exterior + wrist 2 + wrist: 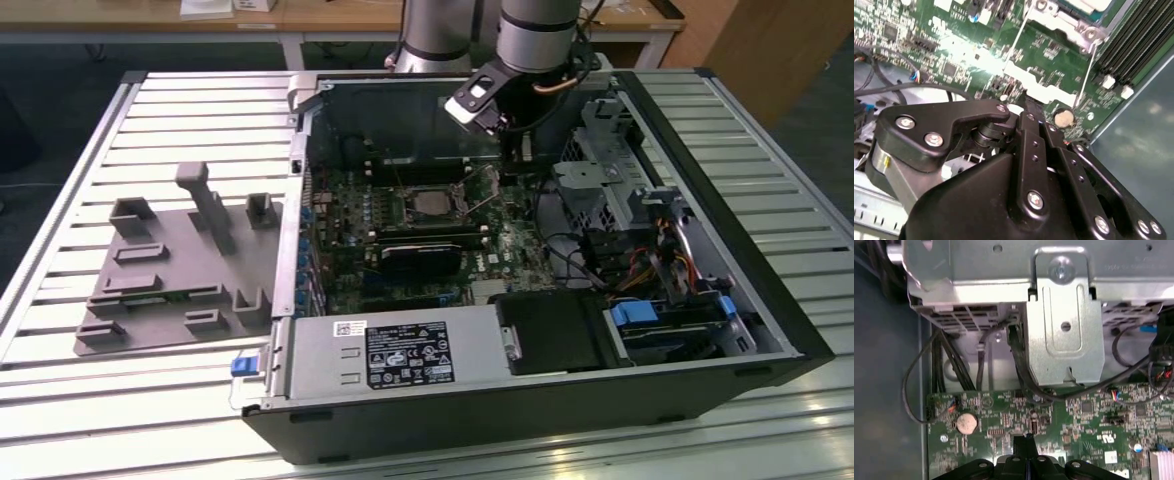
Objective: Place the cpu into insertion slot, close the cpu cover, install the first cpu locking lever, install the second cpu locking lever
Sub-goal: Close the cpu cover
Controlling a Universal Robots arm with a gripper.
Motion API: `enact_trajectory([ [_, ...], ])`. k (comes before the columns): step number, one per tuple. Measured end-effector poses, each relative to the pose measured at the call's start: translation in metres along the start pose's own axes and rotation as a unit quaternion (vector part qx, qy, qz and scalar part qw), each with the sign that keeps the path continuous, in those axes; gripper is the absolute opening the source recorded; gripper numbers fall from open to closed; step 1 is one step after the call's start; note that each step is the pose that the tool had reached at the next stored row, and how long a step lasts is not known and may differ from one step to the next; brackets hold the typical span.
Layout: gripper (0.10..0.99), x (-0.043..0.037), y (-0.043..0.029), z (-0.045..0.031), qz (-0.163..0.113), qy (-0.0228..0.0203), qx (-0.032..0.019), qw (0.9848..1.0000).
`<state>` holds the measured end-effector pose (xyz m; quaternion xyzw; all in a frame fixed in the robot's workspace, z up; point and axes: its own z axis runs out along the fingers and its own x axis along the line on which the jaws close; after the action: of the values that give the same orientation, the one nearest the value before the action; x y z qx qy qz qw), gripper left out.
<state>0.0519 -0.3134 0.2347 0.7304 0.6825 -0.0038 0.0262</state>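
Observation:
In the exterior view the cpu (430, 203) shows its silvery-grey top in the insertion slot (404, 188) on the green motherboard. The silvery cpu cover (455, 203) appears to lie flat around the chip. In the second wrist view a corner of the cover (1056, 20) and chip (1089, 4) shows, and two thin wire levers (1015, 50) (1085, 75) run from it toward the gripper. My gripper (506, 168) hangs just off the socket on the exterior view's right, low over the board. Its black fingertips (1026, 441) are shut together with nothing visibly between them.
The open computer case (694, 330) lies on a slatted table (200, 110). A metal drive cage (1064, 335) with black cables (949, 360) sits close to the gripper. Memory slots (1139, 45) and a coin battery (966, 423) flank it. A grey fixture block (174, 265) stands beside the case.

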Motion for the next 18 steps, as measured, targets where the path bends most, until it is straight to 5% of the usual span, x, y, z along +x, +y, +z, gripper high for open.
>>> enact_trajectory([
  [6,0.102,0.0001,0.0007,0.0007,-0.002,-0.0023,0.0344,0.9994],
  [18,0.102,0.0,0.0008,-0.0015,-0.002,-0.0024,0.0363,0.9993],
])
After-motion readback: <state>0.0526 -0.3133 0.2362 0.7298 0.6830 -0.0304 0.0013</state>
